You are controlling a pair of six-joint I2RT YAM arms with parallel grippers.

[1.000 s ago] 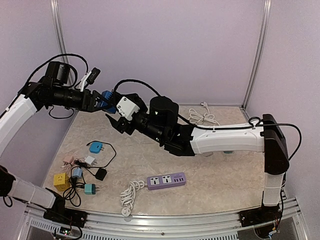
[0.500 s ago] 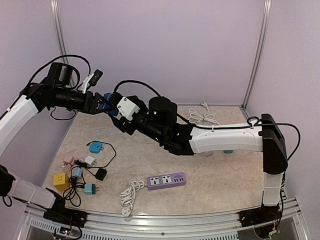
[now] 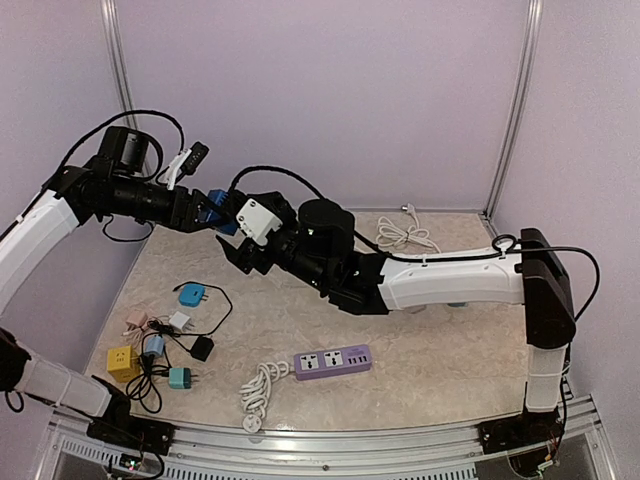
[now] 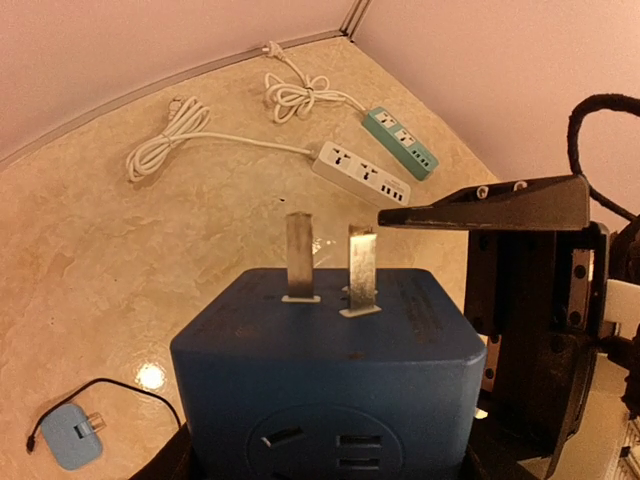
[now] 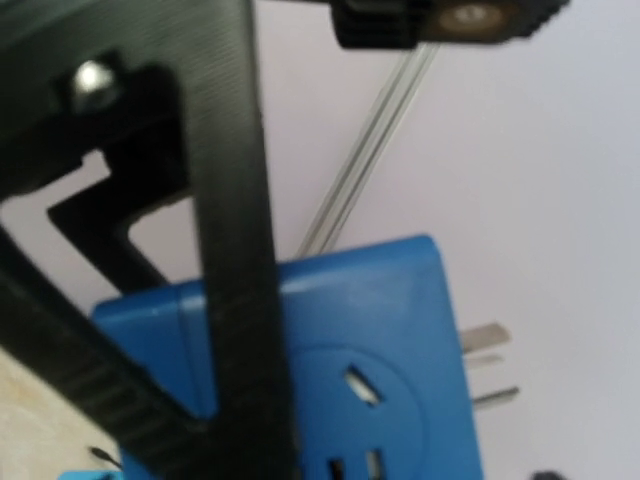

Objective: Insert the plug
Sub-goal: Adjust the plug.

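Note:
The plug (image 3: 215,208) is a blue cube with two flat metal prongs, held in the air above the table's back left. My left gripper (image 3: 203,208) is shut on it; in the left wrist view the plug (image 4: 330,370) fills the bottom, prongs pointing away from the camera. My right gripper (image 3: 233,238) stands open right beside the plug, one jaw above and one below its prong end. In the right wrist view a black finger (image 5: 228,250) crosses in front of the plug (image 5: 400,340). A purple power strip (image 3: 332,361) lies on the table near the front.
Several small plugs and a yellow cube adapter (image 3: 122,362) with tangled cables lie at the front left. A white power strip (image 4: 360,172) and a green one (image 4: 400,142) with coiled white cords lie at the back right. The enclosure walls stand close behind.
The right gripper's jaws narrowed, then spread wider beside the plug. The left arm has held the plug almost still, beside the right gripper.

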